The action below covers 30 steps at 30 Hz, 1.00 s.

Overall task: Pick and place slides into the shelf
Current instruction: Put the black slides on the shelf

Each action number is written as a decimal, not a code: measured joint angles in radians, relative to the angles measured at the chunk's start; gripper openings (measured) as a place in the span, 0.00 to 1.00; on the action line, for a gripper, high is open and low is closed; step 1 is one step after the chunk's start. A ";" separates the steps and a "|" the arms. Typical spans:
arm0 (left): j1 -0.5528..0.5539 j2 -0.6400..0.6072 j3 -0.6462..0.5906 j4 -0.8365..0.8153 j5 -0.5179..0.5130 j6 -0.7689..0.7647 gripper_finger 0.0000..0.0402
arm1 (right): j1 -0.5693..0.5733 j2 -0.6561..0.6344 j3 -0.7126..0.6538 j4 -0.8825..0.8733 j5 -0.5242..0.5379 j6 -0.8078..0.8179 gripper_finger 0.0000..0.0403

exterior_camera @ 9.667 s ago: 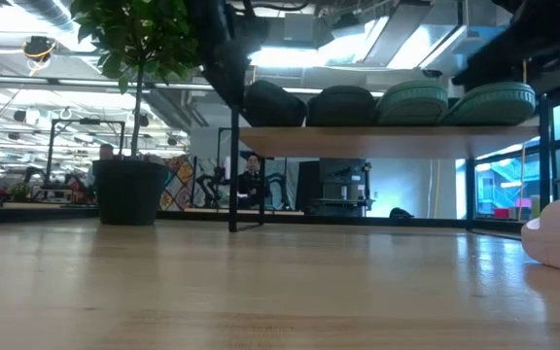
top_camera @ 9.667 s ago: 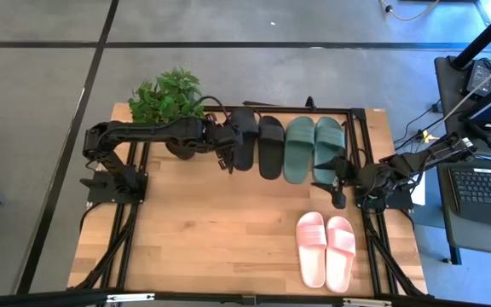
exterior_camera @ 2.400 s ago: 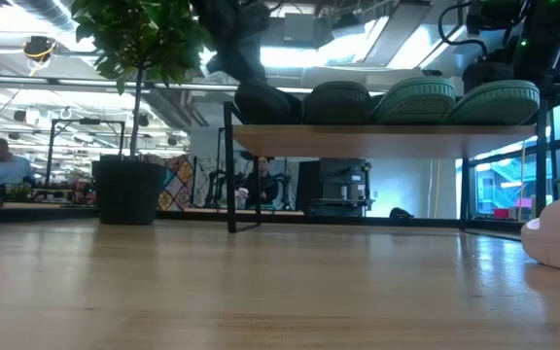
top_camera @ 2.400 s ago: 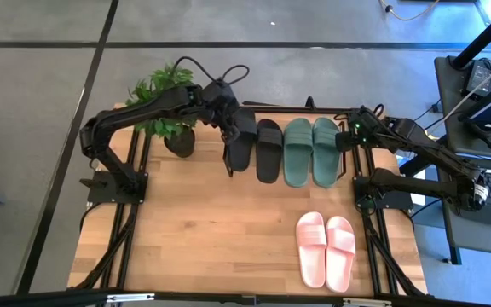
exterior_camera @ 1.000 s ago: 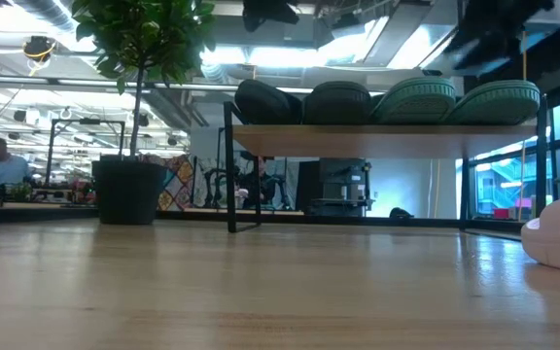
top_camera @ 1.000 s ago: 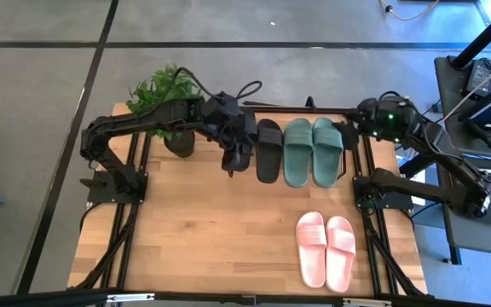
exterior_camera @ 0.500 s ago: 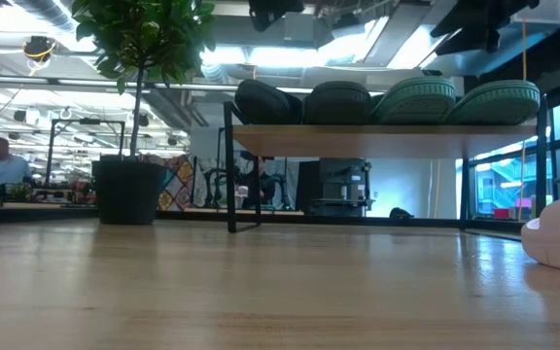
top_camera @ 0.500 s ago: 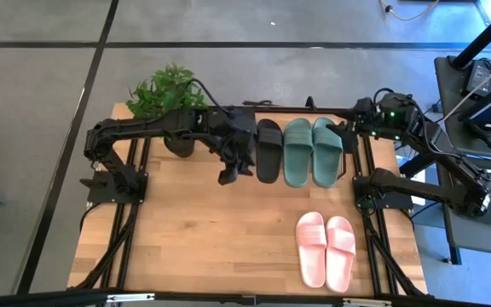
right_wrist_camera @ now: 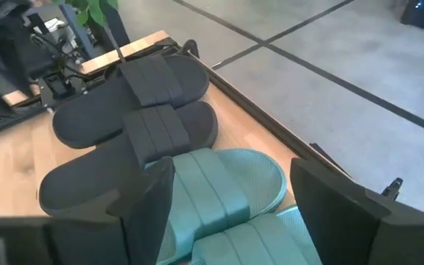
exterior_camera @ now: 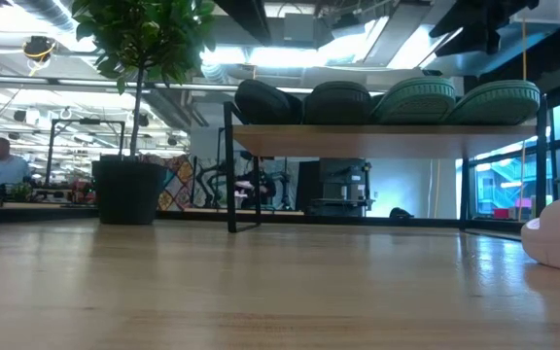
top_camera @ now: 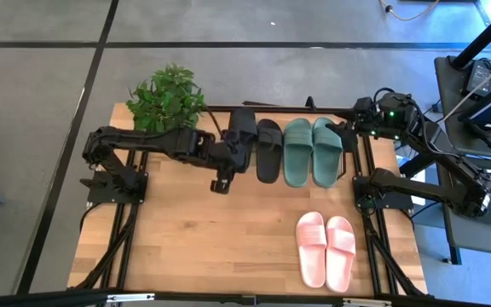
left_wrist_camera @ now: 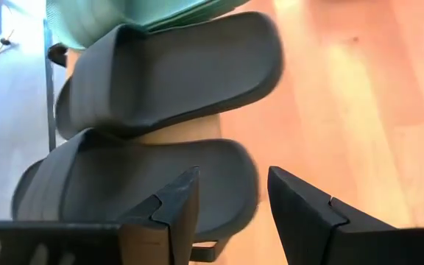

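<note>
Two black slides (top_camera: 244,136) (top_camera: 269,149) and two dark green slides (top_camera: 299,151) (top_camera: 328,147) lie side by side on the shelf's top board (exterior_camera: 387,143). The pale pink pair (top_camera: 326,249) lies sole down on the tabletop near the right front corner. My left gripper (top_camera: 220,182) hangs open and empty over the tabletop, just on the near side of the left black slide (left_wrist_camera: 146,184). My right gripper (right_wrist_camera: 230,213) stands open and empty above the shelf's right end, facing across the green slide (right_wrist_camera: 219,184) and the black pair.
A potted plant (top_camera: 167,101) stands at the far left, beside the shelf's left end. Black metal frames (top_camera: 126,222) run along both sides of the wooden tabletop (top_camera: 220,247). A desk with a keyboard (top_camera: 484,192) stands to the right of the table.
My left gripper has drawn back from over the left black slide toward the table's near edge, rising a little and rolling as it went, still open and empty. The black slide has stayed on the shelf.
</note>
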 joint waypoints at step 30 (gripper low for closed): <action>-0.192 0.039 -0.214 0.035 -0.430 -0.056 0.38 | 0.000 0.002 -0.001 0.004 0.000 0.080 0.67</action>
